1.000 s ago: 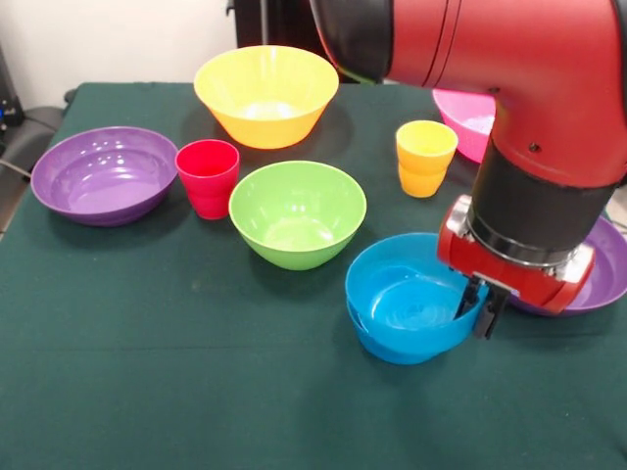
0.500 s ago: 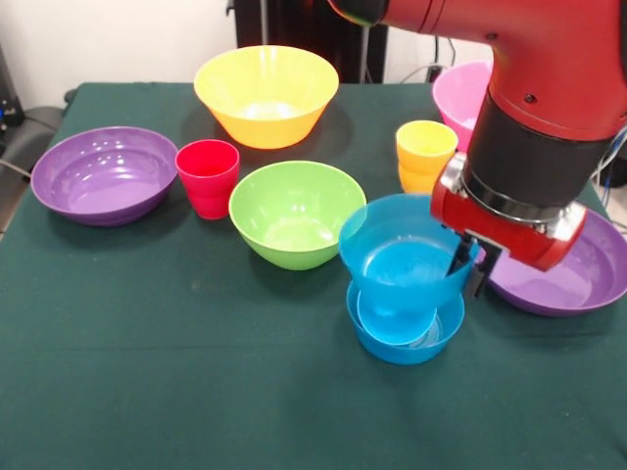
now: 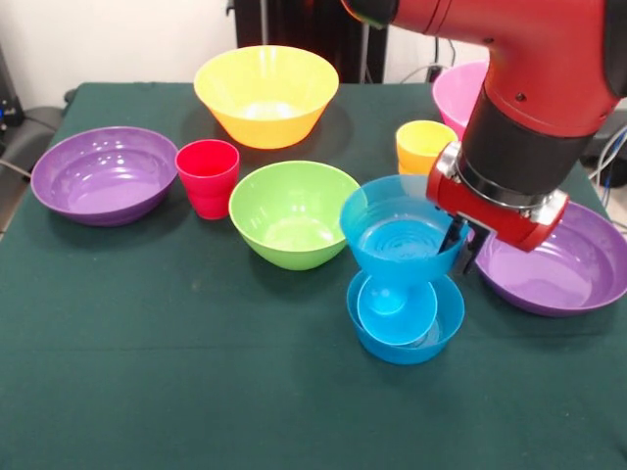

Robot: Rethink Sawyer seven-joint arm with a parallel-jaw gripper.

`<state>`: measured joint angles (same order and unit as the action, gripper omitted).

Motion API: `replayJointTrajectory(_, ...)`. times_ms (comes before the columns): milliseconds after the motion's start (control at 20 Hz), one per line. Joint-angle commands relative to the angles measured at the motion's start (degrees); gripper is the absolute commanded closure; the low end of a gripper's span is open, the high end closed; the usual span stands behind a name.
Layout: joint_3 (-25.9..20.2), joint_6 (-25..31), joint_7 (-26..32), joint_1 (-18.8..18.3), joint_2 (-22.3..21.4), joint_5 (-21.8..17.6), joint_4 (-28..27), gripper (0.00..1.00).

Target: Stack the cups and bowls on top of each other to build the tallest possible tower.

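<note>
My gripper (image 3: 460, 247) is shut on the right rim of a small blue bowl (image 3: 397, 235) and holds it in the air, slightly tilted. Right below it a second small blue bowl (image 3: 431, 338) stands on the table with a blue cup (image 3: 395, 308) inside it. The lifted bowl is clear of both. The lime green bowl (image 3: 297, 212) stands just left of them. The red cup (image 3: 207, 176) is further left. The yellow-orange cup (image 3: 421, 147) stands behind my gripper, partly hidden by the arm.
A large orange-yellow bowl (image 3: 265, 93) stands at the back. A pink bowl (image 3: 458, 93) is at the back right behind the arm. One purple bowl (image 3: 103, 174) is at the left, another (image 3: 554, 274) at the right beside my gripper. The table has a green cloth (image 3: 176, 372).
My gripper has risen with the blue bowl held by its rim, lifting it out of the lower blue bowl. The blue cup inside the lower bowl now shows.
</note>
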<state>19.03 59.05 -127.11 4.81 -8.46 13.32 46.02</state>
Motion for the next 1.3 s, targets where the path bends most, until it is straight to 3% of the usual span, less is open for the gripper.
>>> replayJointTrajectory(50, -3.15, -9.68, -10.65, 0.90, 1.20, -1.59, 9.33, 1.00)
replayJointTrajectory(600, -3.77, -8.92, -10.27, -0.11, 4.86, 0.29, 4.76, 1.00)
replayJointTrajectory(950, -4.08, -8.25, -11.25, 0.77, 2.78, 1.22, 9.21, 1.00)
replayJointTrajectory(1150, -3.76, -3.43, -12.04, 0.92, 1.57, 2.38, 10.21, 1.00)
replayJointTrajectory(1300, -3.69, 3.49, -11.52, 0.41, 0.43, 3.57, 9.40, 1.00)
